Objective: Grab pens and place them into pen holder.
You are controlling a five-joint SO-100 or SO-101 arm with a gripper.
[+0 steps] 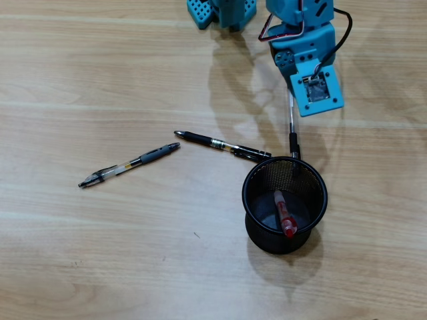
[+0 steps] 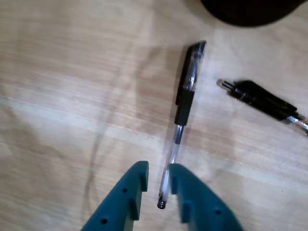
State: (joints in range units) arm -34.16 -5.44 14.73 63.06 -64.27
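Pale wood-grain tabletop [image 1: 100, 80] fills both views, bare apart from pens and a cup. At the bottom of the wrist view the teal gripper [image 2: 159, 179] has its two fingers a narrow gap apart, straddling the tail end of a clear-barrelled pen [image 2: 183, 106]; they look close to touching the barrel, though the blur leaves it unclear whether they are gripping it yet. This pen seems light, stiff and rather slick along its clear plastic, so the dark rubber sleeve further up would probably give a surer hold than the thin tail. Just beside its cap end lies a black pen [image 2: 262, 100]. Beyond them stands the black mesh pen holder [image 1: 256, 200], upright, with a red pen [image 1: 284, 215] already leaning inside. Well apart to the left in the overhead view lies a grey-grip pen [image 1: 130, 165].
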